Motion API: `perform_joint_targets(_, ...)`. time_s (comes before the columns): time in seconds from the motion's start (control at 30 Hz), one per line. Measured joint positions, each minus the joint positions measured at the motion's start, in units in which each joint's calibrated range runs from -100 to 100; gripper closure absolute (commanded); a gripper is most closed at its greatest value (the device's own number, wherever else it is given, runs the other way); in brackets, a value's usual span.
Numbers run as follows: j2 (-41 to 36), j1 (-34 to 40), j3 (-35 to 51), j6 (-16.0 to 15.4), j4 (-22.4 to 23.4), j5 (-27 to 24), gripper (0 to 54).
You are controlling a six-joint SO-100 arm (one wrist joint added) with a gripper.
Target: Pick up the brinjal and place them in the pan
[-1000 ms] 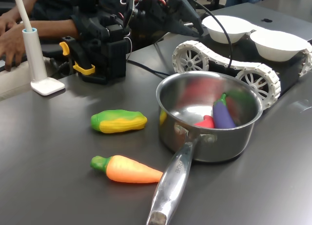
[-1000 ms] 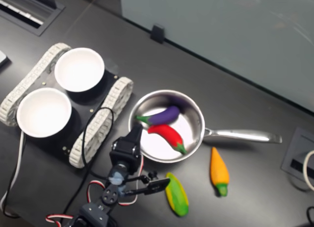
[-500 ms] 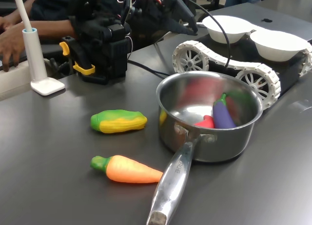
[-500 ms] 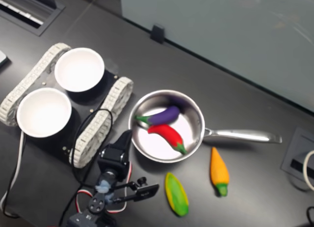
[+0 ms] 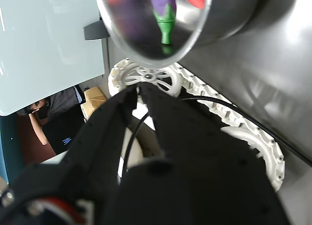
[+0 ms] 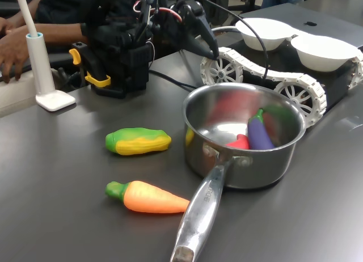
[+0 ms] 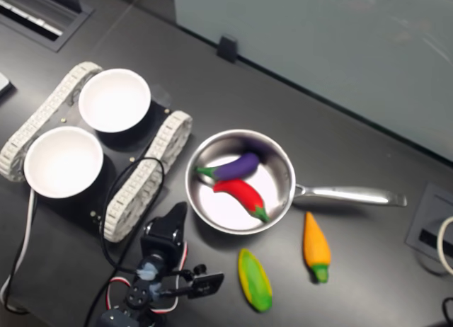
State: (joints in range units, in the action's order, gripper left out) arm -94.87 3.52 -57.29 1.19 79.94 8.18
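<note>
The purple brinjal (image 7: 237,165) lies inside the steel pan (image 7: 282,199), beside a red chilli toy (image 7: 244,194). In the first exterior view the brinjal (image 6: 260,132) leans on the pan's (image 6: 249,172) far inner wall, green stem up. My gripper (image 7: 180,209) is shut and holds nothing; it hangs just outside the pan's rim on the second exterior view's lower left. The first exterior view shows the gripper (image 6: 212,51) above and behind the pan. In the wrist view the black fingertips (image 5: 130,92) meet just short of the pan (image 5: 195,40) and the brinjal (image 5: 163,1).
A corn toy (image 6: 138,141) and a carrot toy (image 6: 148,197) lie on the table near the pan's handle (image 6: 198,216). A tracked vehicle (image 7: 145,178) carrying two white bowls (image 7: 113,99) (image 7: 62,161) stands beside the pan. A person's hand (image 6: 8,46) and a white stand (image 6: 42,69) are at the first exterior view's left.
The arm has drawn back from the pan, toward the second exterior view's bottom left. The brinjal, the chilli and the pan have not moved.
</note>
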Motion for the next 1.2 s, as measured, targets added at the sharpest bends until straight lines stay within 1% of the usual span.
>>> perform_joint_targets(0.13,-0.42,0.00,-1.72,0.18,3.14,-0.39,53.6)
perform_joint_targets(0.33,-0.42,0.00,-3.62,0.55,5.44,-0.83,53.6)
perform_joint_targets(0.47,-0.42,0.00,-6.24,1.10,5.95,-0.83,53.6)
perform_joint_targets(0.8,-0.34,0.00,-14.21,1.19,5.86,-0.83,53.6)
perform_joint_targets(0.93,0.00,0.00,-18.01,2.02,4.16,-0.83,53.6)
perform_joint_targets(1.03,0.00,0.00,-18.64,2.75,3.40,-0.83,53.6)
perform_joint_targets(1.2,0.00,-0.22,-18.64,2.75,2.89,-1.51,53.6)
